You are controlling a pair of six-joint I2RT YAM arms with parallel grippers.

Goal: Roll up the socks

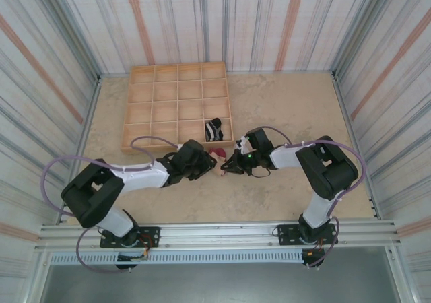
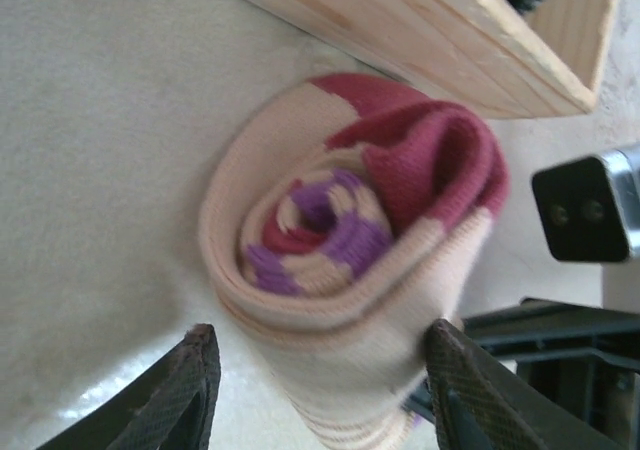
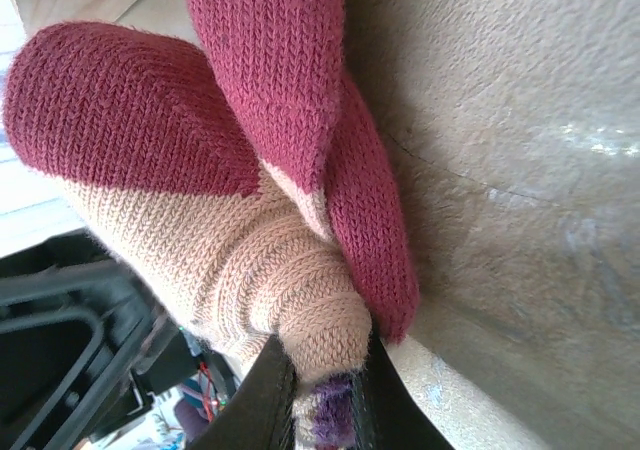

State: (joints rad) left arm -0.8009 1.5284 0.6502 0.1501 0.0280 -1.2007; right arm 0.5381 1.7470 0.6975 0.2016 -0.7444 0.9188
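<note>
1. At the near edge of the worktop (image 1: 289, 108), the two arms reach inward from their bases and meet in the middle.
2. The left gripper (image 2: 330, 390) stands wide. Its fingers (image 2: 190, 380) straddle the near end of the beige sock (image 2: 350, 260): the right finger touches the fabric, the left one stands just apart from it.
3. The beige sock lies on the worktop wound into a roll, with purple and white stripes spiralling at its core and dark red fabric folded over its far right side.
4. The right gripper (image 3: 320, 400) is closed narrow, pinching a fold of the beige sock between its fingers (image 3: 265, 400).
5. Just beyond the roll sits the wooden tray (image 1: 165, 91), its near right corner close to the sock.
6. The black sock (image 1: 214, 129) rests in the tray's nearest row, in the rightmost compartment.
</note>
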